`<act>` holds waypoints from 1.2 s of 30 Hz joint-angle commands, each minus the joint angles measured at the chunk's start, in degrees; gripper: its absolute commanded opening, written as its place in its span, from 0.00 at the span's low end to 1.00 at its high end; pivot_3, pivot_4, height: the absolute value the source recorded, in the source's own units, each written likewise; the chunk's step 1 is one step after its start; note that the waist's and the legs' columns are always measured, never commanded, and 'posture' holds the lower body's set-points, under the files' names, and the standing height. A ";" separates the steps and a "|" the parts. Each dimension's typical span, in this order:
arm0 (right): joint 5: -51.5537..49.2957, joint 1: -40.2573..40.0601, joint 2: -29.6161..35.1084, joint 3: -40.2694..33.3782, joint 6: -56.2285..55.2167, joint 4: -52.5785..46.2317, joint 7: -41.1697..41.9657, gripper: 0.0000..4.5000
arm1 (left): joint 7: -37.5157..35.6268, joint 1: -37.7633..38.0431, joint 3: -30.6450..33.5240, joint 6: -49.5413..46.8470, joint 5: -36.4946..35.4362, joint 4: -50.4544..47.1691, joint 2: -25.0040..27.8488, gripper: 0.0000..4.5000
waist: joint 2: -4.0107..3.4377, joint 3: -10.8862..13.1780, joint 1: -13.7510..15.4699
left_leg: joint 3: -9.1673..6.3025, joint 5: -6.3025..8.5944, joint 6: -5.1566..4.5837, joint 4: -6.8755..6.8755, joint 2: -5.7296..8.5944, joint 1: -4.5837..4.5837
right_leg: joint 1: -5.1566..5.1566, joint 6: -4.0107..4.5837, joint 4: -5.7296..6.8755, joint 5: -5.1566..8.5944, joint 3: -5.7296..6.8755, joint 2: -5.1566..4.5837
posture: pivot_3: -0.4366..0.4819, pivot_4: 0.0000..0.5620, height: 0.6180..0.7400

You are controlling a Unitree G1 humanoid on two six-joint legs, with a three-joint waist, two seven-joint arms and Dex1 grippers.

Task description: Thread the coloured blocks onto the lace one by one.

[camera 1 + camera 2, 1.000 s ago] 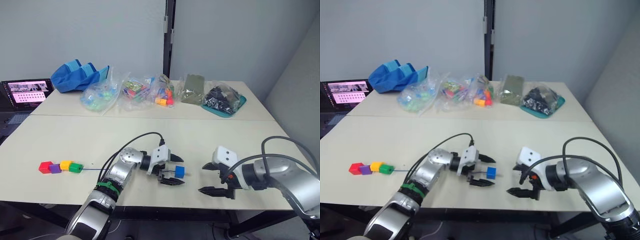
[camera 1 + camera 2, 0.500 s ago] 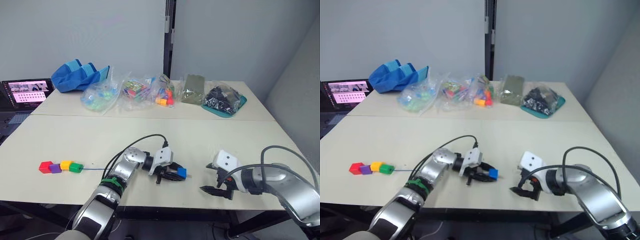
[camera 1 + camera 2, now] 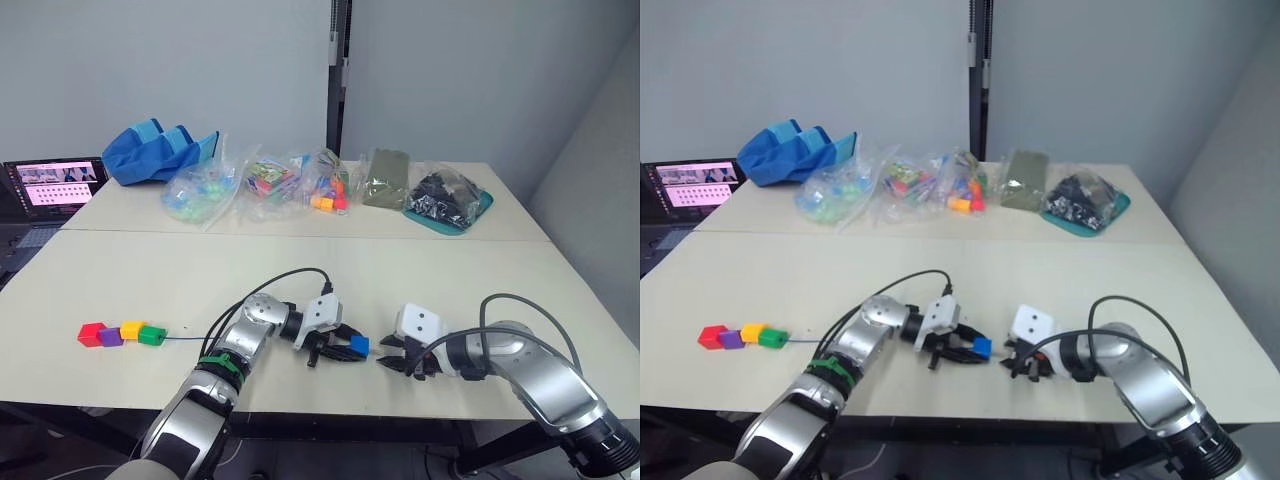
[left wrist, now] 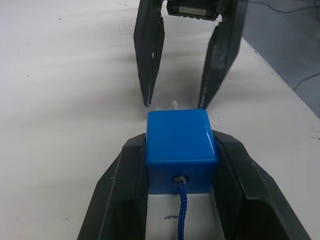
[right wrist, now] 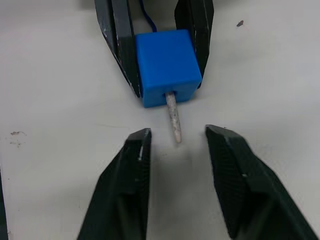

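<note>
My left gripper (image 3: 348,347) is shut on the blue block (image 4: 181,150) near the table's front edge. The lace (image 4: 181,210) enters the block's hole on the gripper side, and its pale stiff tip (image 5: 173,120) pokes out of the far face. Facing it, my right gripper (image 5: 175,137) is open, its fingers (image 5: 135,165) standing on either side of the tip without touching it. From the block the lace (image 3: 185,338) runs left to a row of red (image 3: 91,334), purple (image 3: 111,336), yellow-orange (image 3: 132,329) and green (image 3: 152,334) blocks.
Clear bags of toy pieces (image 3: 270,185) lie along the far table, with a blue bag (image 3: 160,150), an olive pouch (image 3: 385,178) and a teal tray (image 3: 450,205). A laptop (image 3: 55,185) sits at the far left. The table's front edge is close below both grippers.
My left gripper has closed on the blue block. My right gripper has moved left up to the block, and its jaws have narrowed around the lace tip.
</note>
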State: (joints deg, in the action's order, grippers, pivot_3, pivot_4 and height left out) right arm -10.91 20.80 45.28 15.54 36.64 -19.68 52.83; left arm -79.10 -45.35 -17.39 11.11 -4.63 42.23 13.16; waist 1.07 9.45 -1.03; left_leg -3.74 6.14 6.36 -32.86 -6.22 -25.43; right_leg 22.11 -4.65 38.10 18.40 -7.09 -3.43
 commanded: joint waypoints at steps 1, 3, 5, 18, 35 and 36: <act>0.56 1.05 -0.91 0.23 -0.78 -0.60 -0.04 0.43 | -0.01 -0.05 0.64 -0.04 -0.03 -1.58 0.73 0.27 | 0.00 0.00 -0.04 | 0.00 0.00 0.00 0.00 0.00 0.00 | 0.00 0.00 0.00 0.00 0.01 0.00 | 0.48 0.27 1.00; 1.04 1.32 -1.51 0.55 -1.07 0.01 -0.21 0.43 | -0.03 0.00 0.61 -0.11 0.00 -1.65 0.85 0.27 | 0.00 0.00 -0.01 | 0.00 0.00 0.00 0.00 0.00 0.00 | 0.00 0.00 0.00 0.00 0.00 0.00 | 0.48 0.27 1.00; 1.47 1.62 -1.98 0.82 -1.33 0.61 -0.24 0.43 | -0.04 0.01 0.58 -0.19 0.02 -1.68 0.91 0.27 | 0.00 0.00 0.07 | 0.00 0.00 0.00 0.00 0.00 0.00 | 0.00 0.00 0.00 0.00 0.00 0.00 | 0.48 0.27 1.00; 1.68 2.24 -3.44 1.52 -1.87 2.62 1.16 0.00 | 0.12 0.55 0.74 -0.39 -0.08 -2.59 1.67 0.27 | 0.00 0.00 -0.02 | 0.00 0.00 0.00 0.00 0.00 0.00 | 0.00 0.00 0.02 0.00 0.00 0.00 | 0.48 0.27 1.00; 3.97 12.84 -5.68 4.71 -9.38 14.13 8.40 0.00 | 0.67 14.21 9.04 -9.80 -1.98 -21.89 25.46 0.27 | -0.01 0.00 -1.54 | -0.01 -0.01 0.00 0.10 -0.04 0.10 | 0.00 0.01 0.09 0.00 0.00 0.03 | 0.48 0.27 1.00; 4.18 13.55 -5.87 4.84 -9.81 14.97 8.83 0.00 | 0.76 15.15 9.74 -9.51 -1.89 -22.18 27.43 0.27 | -0.01 0.00 -1.71 | -0.01 -0.01 0.01 0.11 -0.05 0.14 | -0.02 0.02 0.10 0.00 0.01 0.03 | 0.48 0.27 1.00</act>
State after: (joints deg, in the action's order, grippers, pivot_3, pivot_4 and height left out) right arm -7.17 32.94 39.49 20.90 28.44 -5.03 60.72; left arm -78.69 -31.68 -9.59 2.15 -7.42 20.49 37.47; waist 1.06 9.45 -2.74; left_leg -3.75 6.13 6.36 -32.76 -6.28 -25.27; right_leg 22.11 -4.62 38.22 18.41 -7.10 -3.39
